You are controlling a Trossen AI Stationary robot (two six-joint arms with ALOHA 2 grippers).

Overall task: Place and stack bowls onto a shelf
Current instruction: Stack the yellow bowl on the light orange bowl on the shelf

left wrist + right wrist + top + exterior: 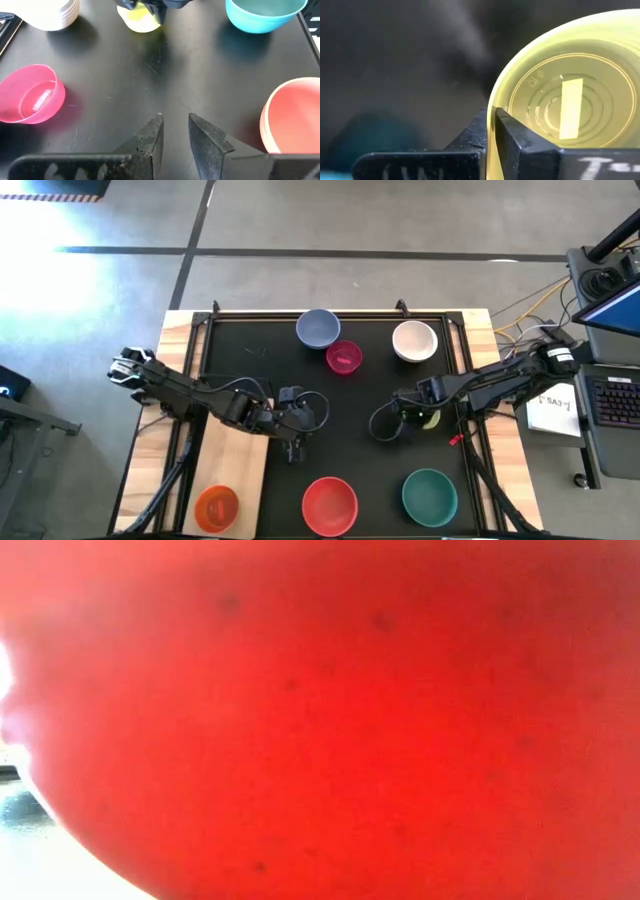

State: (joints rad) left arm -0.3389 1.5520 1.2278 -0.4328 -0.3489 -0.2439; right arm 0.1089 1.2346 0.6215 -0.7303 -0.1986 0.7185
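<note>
Bowls lie scattered: nearest the low camera the red bowl point(329, 505), empty, with teal point(430, 494) beside it and orange point(216, 506) already on the shelf point(236, 465). Mid-surface, the right tool point(418, 418) pinches the yellow bowl's point(560, 100) rim for carrying; the left tool point(174, 132) waits, narrowly parted and empty. Farther off: magenta point(344, 357), blue-grey point(318, 328), white point(414, 341).

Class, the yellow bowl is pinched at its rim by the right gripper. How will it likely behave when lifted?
The yellow bowl looks thin and translucent, so probably light. The right gripper pinches only one edge of the rim, so the bowl may tilt or swing. Its smooth plastic could slip.
</note>
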